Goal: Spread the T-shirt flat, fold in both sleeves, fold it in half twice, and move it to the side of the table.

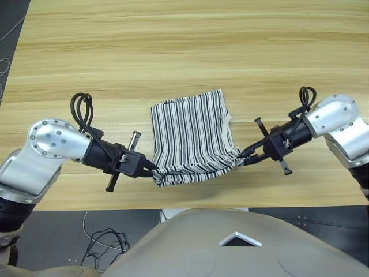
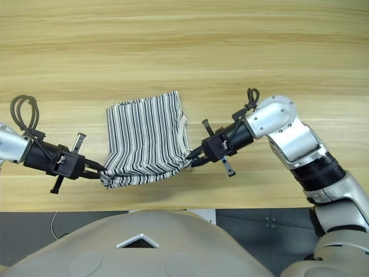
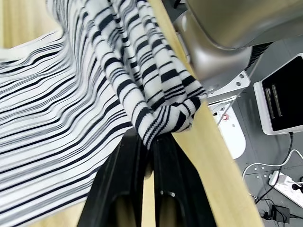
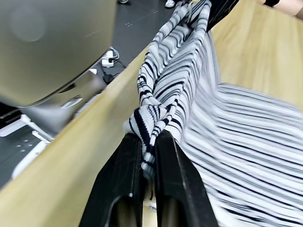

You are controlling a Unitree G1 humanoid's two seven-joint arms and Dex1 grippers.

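Fingers (image 3: pixel 118 189) of my left gripper (image 1: pixel 154 168) clamp the near left corner of the T-shirt (image 1: pixel 190 135); my right gripper (image 1: pixel 242 154) pinches its near right corner. Striped, folded, it lies by the worktop's (image 1: pixel 173 46) near edge, mid-width, near hem bunched.

The right gripper (image 4: pixel 147 142) clamps its two black fingers (image 4: pixel 124 184) tight on a bunched corner of the black-and-white striped knit T-shirt (image 4: pixel 236 142). Taking the fingers' heading as twelve o'clock, the gathered hem runs away toward twelve along the edge of the pale wooden desk (image 4: pixel 66 170). The rest of the cloth spreads over the desk toward two o'clock.
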